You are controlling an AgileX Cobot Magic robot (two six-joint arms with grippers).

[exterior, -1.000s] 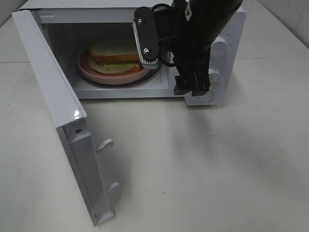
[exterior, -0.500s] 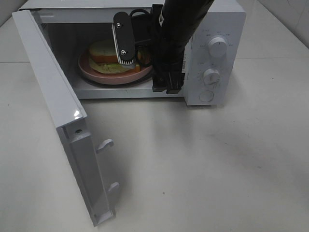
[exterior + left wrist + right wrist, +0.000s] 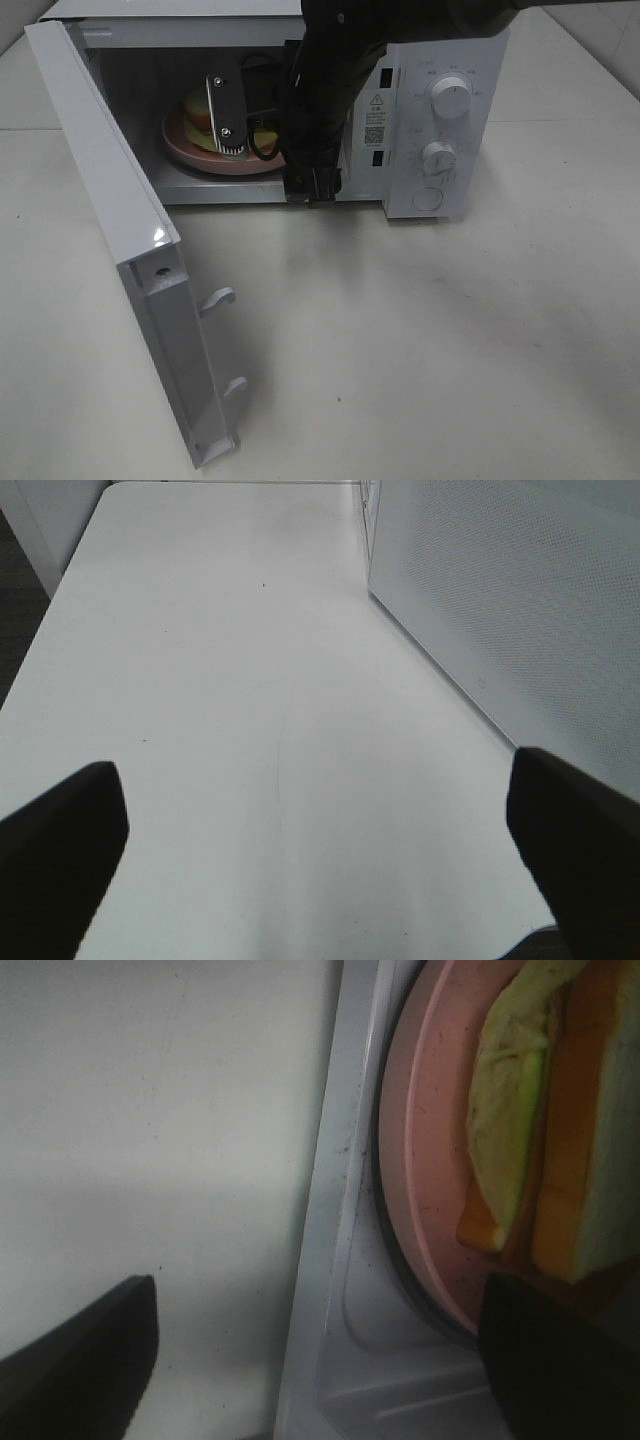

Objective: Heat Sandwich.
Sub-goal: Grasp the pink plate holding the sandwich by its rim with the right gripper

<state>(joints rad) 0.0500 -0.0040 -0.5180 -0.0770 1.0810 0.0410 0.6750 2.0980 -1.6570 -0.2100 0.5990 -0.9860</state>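
With the sandwich [image 3: 570, 1130] on its pink plate [image 3: 430, 1160] inside the microwave [image 3: 470, 140] and the right hand [image 3: 318, 1320] released and empty, door [image 3: 105, 180] closing and heating remain.

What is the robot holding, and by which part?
Nothing. The left gripper and right gripper are open and empty; the sandwich lies on the pink plate.

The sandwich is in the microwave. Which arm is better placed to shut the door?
Left, probably: the left pincer is open and faces the door from outside, free to push. The right pincer is at the opening by the sandwich and must withdraw.
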